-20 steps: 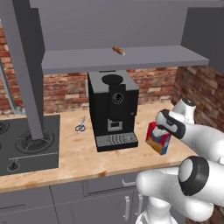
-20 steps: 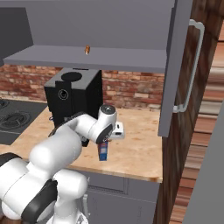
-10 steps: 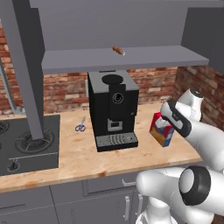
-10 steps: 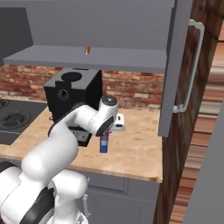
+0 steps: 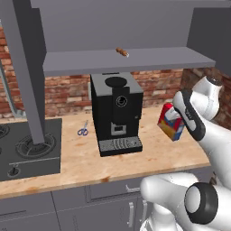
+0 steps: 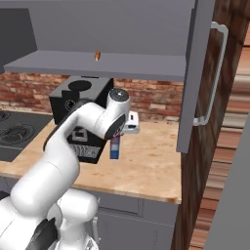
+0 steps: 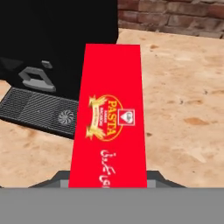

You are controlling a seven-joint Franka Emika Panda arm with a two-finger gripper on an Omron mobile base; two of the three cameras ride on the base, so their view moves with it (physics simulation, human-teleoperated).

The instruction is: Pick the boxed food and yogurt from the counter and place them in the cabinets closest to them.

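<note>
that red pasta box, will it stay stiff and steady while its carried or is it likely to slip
The boxed food looks like a flat-sided carton, so probably stiff and light. The pincer is shut on it, clear of the counter. Its smooth printed face could slip, and it already hangs slightly tilted.

pincer [image 5: 177,118] clamping boxed food [image 5: 171,122] above counter [image 5: 149,155], beside coffee machine [image 5: 116,113]

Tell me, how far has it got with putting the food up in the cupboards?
Nothing is put away yet. The tool is shut on the boxed food, a red pasta carton, held above the counter to the right of the black coffee machine. Still to do: carry it up onto the open cabinet shelf above, which holds a small brown item. I can't spot the yogurt.
</note>
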